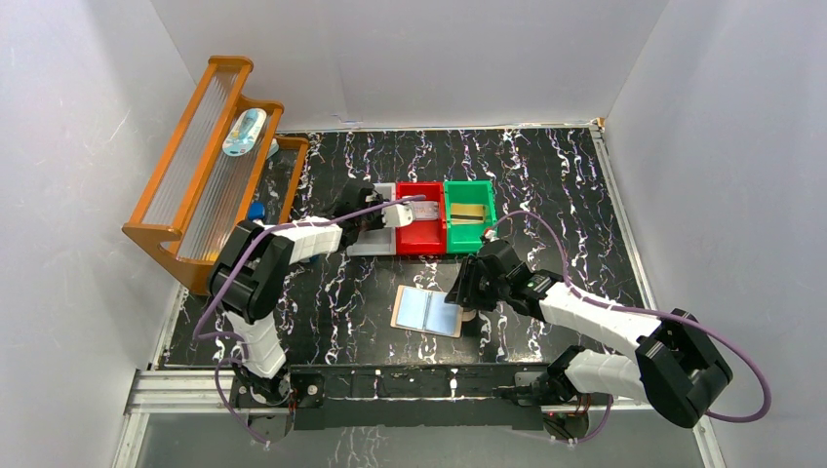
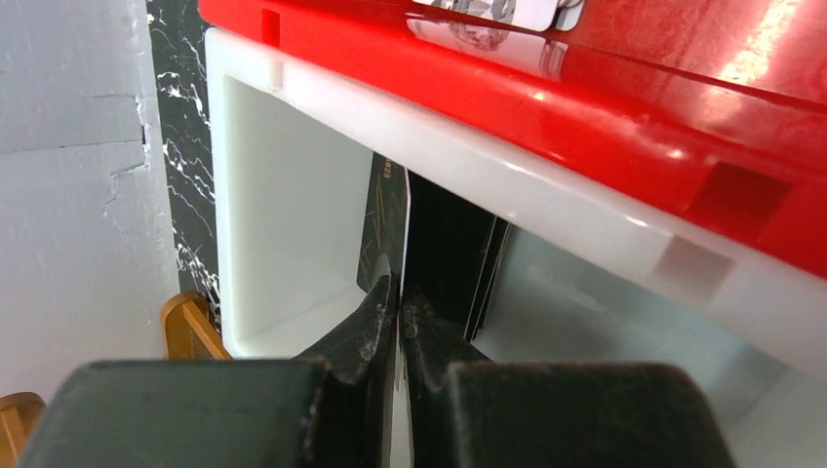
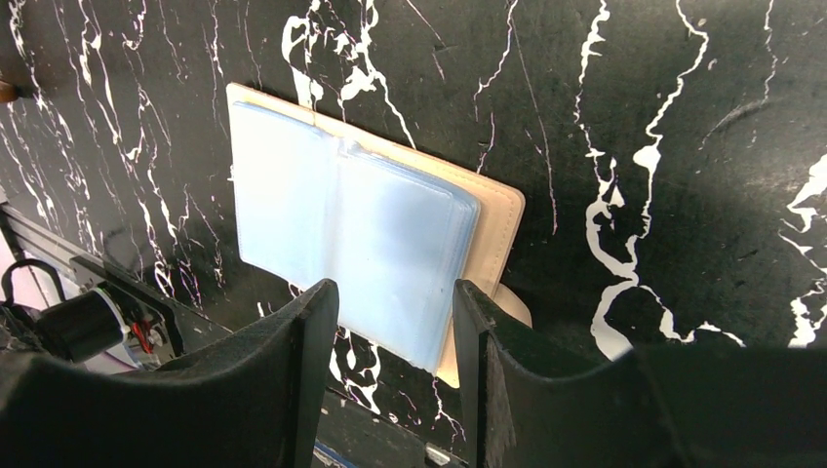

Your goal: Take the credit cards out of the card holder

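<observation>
Between and just beyond the right pincer's (image 3: 395,297) fingertips lies the card holder (image 3: 371,214), open flat on the counter (image 3: 634,97) with its pale blue pockets up and the tan cover showing past them on the far side. That pincer is released, jaws apart, nothing between them; can't tell if a tip touches the pockets. Whether any pocket has a card in it can't be told either, the plastic is too glossy.

Risk here: nothing pins the holder, so closing on a pocket edge would likely drag or fold the whole thing instead of freeing a card. The pockets look slick and thin, so the tips could grab a sleeve rather than a card.

Well away, the left pincer (image 2: 398,302) is clenched on a dark card (image 2: 388,219), held edge-on inside the grey bin (image 2: 283,195). Just to the side of its tips, more dark cards (image 2: 458,253) lean in the bin. The red bin (image 2: 605,107) butts against the grey bin's wall beyond them.

Risk: let go on edge, the card may prop against that stack or the wall. A drift toward the stack could knock it over.
</observation>
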